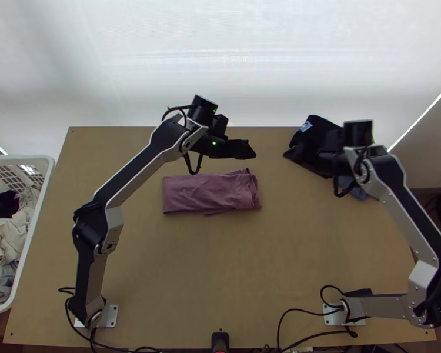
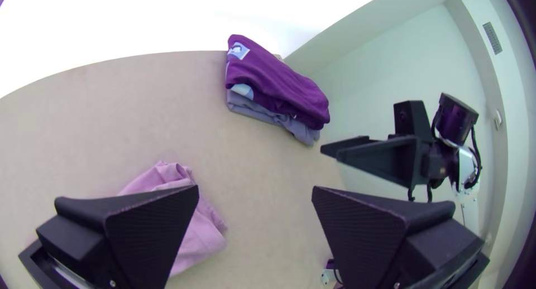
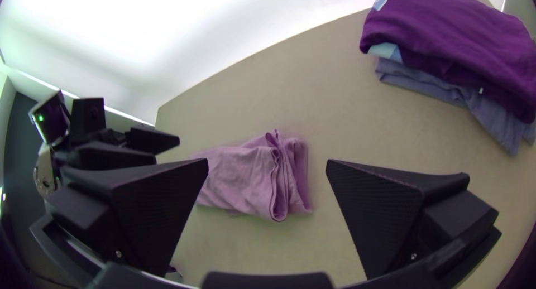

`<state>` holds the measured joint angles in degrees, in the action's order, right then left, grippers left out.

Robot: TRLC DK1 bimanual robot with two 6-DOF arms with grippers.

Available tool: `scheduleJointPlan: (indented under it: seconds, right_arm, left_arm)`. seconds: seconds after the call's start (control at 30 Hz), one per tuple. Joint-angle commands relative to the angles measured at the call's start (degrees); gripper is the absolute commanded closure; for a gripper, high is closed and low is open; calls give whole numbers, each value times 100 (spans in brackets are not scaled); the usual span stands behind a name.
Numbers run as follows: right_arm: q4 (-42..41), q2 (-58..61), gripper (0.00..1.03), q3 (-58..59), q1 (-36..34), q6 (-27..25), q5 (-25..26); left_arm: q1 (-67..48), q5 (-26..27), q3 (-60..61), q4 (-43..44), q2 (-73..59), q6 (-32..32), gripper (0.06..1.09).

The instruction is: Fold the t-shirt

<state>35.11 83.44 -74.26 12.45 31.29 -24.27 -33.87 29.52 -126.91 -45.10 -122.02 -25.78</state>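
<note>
The shirt (image 1: 211, 193) lies on the table (image 1: 220, 265), midway between the arms, folded into a compact oblong. The end toward the right arm is uneven, with layered edges bunched along it. The left tool (image 2: 255, 188) is spread wide, just beyond the shirt's far edge in the top view and holding nothing. The right tool (image 3: 267, 162) is spread too, also without cloth, by the pile (image 3: 446, 38) near the table's far right.

The folding looks nearly done — I judge this to be the finishing step. If that ragged end matters, the next move calls for one tool to draw its layers level while the other steadies the smoother end; otherwise it is a careful lift onto the pile — all layers pinched together, so none slips open.
</note>
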Motion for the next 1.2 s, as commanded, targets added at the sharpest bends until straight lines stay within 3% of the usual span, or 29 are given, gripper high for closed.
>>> scheduleJointPlan:
  seconds: [0.0, 0.27, 0.47, 1.17]
  right_arm:
    - [-180, 305, 4, 280, 302, -70, 10]
    - [-224, 1315, 4, 113, 803, -184, -113]
    - [-224, 1992, 4, -159, 935, -562, -350]
    - [-321, 3205, 4, -809, 988, -1037, -333]
  left_arm:
    - [319, 63, 97, -78, 363, -76, 9]
    - [935, -43, 220, -561, 934, 214, 9]
    - [1400, -913, 228, -570, 1532, 416, 9]
    - [3396, -1027, 413, -1519, 3131, 829, 9]
